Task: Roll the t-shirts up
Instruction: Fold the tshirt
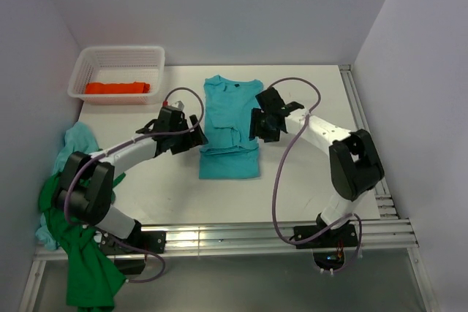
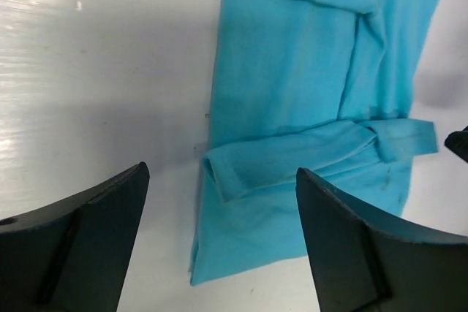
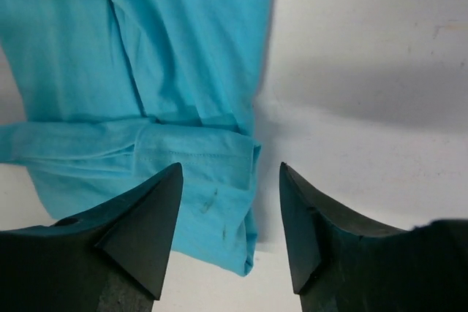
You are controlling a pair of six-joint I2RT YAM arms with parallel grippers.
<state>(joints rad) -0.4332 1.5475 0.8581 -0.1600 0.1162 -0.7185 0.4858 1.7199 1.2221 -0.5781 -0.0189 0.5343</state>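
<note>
Tee [image 1: 230, 129] mid-bench [image 1: 175, 195], flat strip with a loose fold across. Soft, light, will slump, so I'd pinch the fold's two ends. Left jaws wide open, right jaws part-open; both empty, flanking it.

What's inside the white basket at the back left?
An orange-red t-shirt, bundled long and narrow, lies across the floor of the white basket. Whatever might be beneath it is covered.
</note>
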